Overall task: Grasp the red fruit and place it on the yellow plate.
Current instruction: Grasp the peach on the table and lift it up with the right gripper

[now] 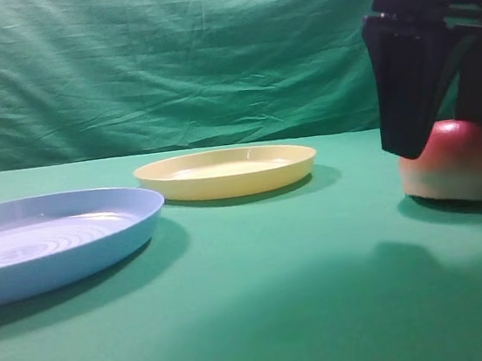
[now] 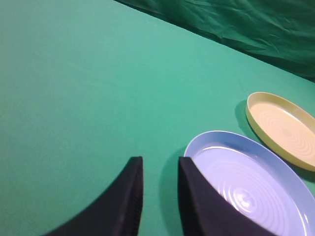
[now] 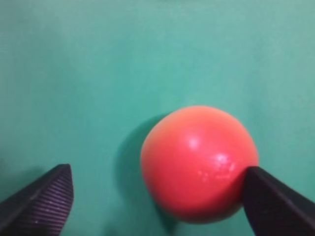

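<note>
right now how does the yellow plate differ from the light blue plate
The yellow plate sits farther back, mid-table; the light blue plate lies nearer the camera at the left edge. The blue one's concentric rings show more strongly than the yellow one's. Both are round, shallow, low-rimmed and hold nothing.

I see a flat work surface covered in smooth green cloth (image 1: 265, 301), with soft shadows falling across it toward me. Behind it I see a darker green fabric backdrop (image 1: 164, 58), wrinkled and creased, closing the scene; the lighting is even and diffuse.
</note>
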